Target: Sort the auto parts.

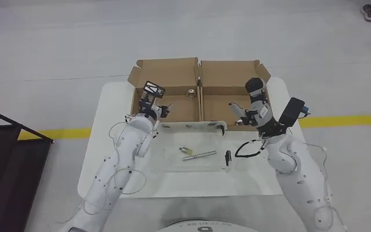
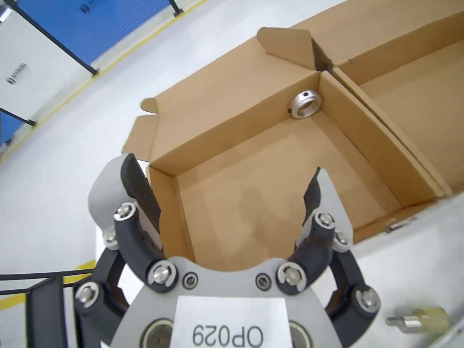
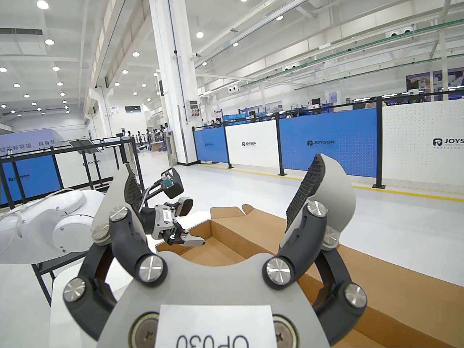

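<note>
1 ring [image 2: 305, 104] was boxed; the left end effector [image 2: 224, 172] and right end effector [image 3: 224, 168] gaped empty; fitting [image 1: 185, 151] and rod [image 1: 200, 155] waited in the tray [image 1: 191, 123].

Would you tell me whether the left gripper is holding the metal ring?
No, the metal ring lies in a corner of the cardboard box, apart from the open left gripper.

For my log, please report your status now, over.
Left gripper open at left box, right gripper open, both empty. Ring in left box. Rod, one small part in tray. Nothing blocking.
</note>
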You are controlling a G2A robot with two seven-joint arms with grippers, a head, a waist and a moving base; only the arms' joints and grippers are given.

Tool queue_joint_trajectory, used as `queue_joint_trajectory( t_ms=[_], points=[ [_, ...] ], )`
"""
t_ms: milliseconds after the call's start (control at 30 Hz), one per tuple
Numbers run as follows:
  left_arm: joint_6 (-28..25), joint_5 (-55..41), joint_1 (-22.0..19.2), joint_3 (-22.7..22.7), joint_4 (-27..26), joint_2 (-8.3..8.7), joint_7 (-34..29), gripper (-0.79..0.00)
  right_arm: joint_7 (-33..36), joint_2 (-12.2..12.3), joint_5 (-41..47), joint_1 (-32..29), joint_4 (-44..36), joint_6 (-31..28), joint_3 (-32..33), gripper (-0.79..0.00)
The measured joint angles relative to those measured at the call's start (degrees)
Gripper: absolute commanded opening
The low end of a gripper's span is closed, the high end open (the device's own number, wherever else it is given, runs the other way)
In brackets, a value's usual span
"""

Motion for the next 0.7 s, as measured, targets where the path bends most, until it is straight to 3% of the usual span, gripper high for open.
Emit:
queue_joint_trajectory(
  t_ms=[133, 300, 467, 700],
  points=[
    [-9.62, -9.53, 3.83, -7.36, -4.21, 1.3, -5.36, 0.0, 0.0, 0.0, 0.0, 0.0, 0.0, 0.0, 0.0, 0.0],
    [-15.98, -15.75, 7.16, -12.72, -7.71, 2.26, -8.55, 0.0, 1.4, -0.06, 1.32, 0.34, -0.04, 0.14, -0.38, 0.0],
    [-19.18, -14.24, 10.23, -11.79, -11.52, 2.72, -9.1, 0.0, 6.04, -0.16, 3.26, 2.66, 0.2, -0.59, -1.79, 0.0],
    [-19.19, -14.23, 10.87, -10.49, -11.6, 2.69, -8.55, 0.0, 7.41, -0.2, 3.39, 4.14, 0.31, -2.08, -2.37, 0.0]
  ],
)
